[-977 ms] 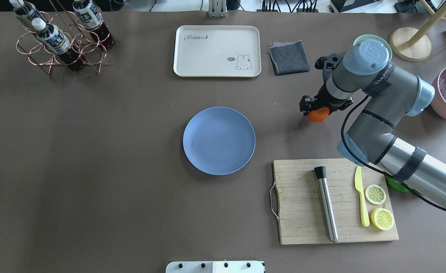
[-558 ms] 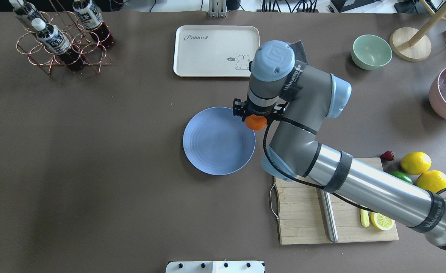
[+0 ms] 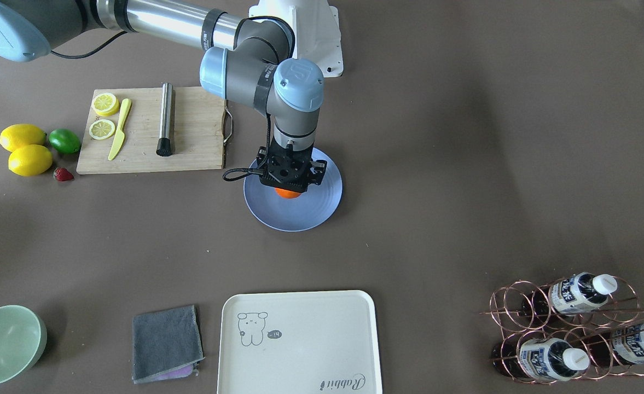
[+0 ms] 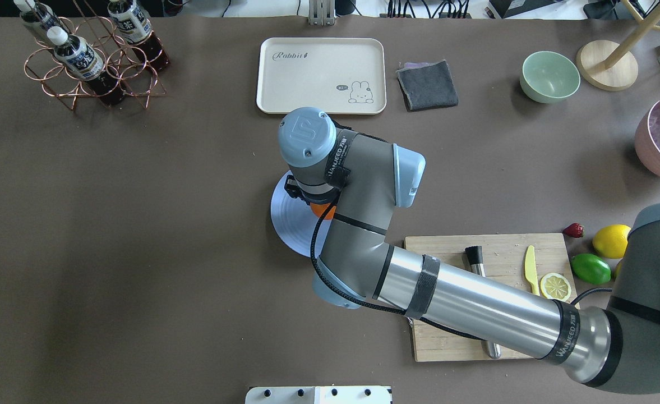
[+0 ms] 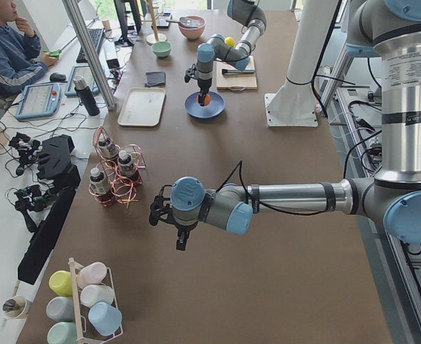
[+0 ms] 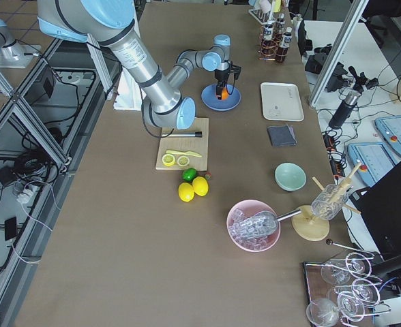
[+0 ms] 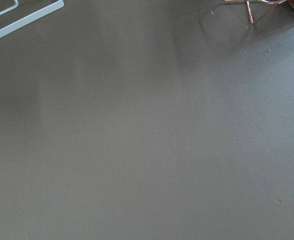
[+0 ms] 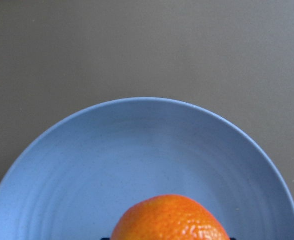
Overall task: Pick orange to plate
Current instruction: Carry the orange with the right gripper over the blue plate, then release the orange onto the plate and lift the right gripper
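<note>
**Here, the orange is held over the plate**

Here the brown tabletop [image 4: 139, 252] fills nearly every view. Near its middle lies the plate [image 3: 311, 213]. The right gripper [image 3: 288, 186] points straight down over the plate's centre, jaws clenched on the orange [image 8: 169, 220]. Whether the fruit touches the plate cannot be told.

The left gripper [image 5: 181, 242] hangs over bare tabletop, well apart from the plate and near a copper wire rack [image 3: 518, 306] that holds bottles. Whether its jaws are clenched or released cannot be told.

Along the edge far from the robot sit a cream tray [image 4: 321, 76], a folded grey cloth [image 4: 428, 84] and a green bowl [image 4: 549, 76]. On the robot's right a wooden board [image 3: 201, 131] carries two lemon slices [image 3: 105, 104], a yellow knife [image 3: 118, 131] and a steel rod [image 3: 166, 117]. Just beside the board lie two lemons [image 3: 23, 137], a lime [image 3: 64, 140] and a strawberry [image 3: 63, 174]. A pink bowl [image 6: 254, 225] stands toward the right end.

Around the tabletop are aluminium posts and cables trailing on a tiled floor. A seated person [image 5: 6, 50] in blue is at a side desk.
</note>
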Robot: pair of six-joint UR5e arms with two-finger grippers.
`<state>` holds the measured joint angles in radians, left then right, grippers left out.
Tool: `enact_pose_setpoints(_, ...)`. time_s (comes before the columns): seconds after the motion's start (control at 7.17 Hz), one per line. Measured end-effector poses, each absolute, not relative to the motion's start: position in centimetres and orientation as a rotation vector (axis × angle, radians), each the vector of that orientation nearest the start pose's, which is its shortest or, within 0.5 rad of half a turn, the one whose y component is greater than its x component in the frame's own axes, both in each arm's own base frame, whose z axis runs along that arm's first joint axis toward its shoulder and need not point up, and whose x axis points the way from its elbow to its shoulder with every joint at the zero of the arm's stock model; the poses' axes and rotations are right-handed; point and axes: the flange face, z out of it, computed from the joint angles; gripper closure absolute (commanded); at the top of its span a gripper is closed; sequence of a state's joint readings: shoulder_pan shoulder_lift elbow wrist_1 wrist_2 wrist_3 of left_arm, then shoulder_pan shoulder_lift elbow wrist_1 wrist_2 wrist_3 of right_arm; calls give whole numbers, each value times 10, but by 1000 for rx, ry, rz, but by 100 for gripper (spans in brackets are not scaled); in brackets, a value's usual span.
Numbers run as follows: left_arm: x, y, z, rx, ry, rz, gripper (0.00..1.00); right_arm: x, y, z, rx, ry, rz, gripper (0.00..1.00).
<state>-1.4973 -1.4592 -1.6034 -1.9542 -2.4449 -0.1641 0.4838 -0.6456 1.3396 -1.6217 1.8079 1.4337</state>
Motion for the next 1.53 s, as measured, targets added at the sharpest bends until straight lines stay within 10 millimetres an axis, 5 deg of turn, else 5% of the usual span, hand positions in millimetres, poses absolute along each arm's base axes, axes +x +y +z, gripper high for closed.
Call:
enact_pose_setpoints(0.14,-23,-461,647,179,894,49,2,-644,-455,185,-24,-677,252,70)
enact_pose_setpoints(0.28,-23,-460,647,179,894,48,2,-647,-452,187,-23,-683,248,28)
enact_pose_setpoints(0.42,-23,-460,648,178,894,48,2,-648,-452,190,-15,-704,244,0)
enact_pose_setpoints(0.7,-23,-457,650,174,894,46,2,-646,-454,194,18,-737,240,0)
enact_pose_setpoints(0.98,-24,-453,653,169,892,44,2,-624,-465,175,46,-781,253,0)
enact_pose_setpoints(1.26,-24,-452,657,156,890,37,2,-570,-488,154,41,-811,255,0)
enact_pose_setpoints(1.53,-25,-448,671,71,875,4,2,-488,-523,180,35,-792,182,0)
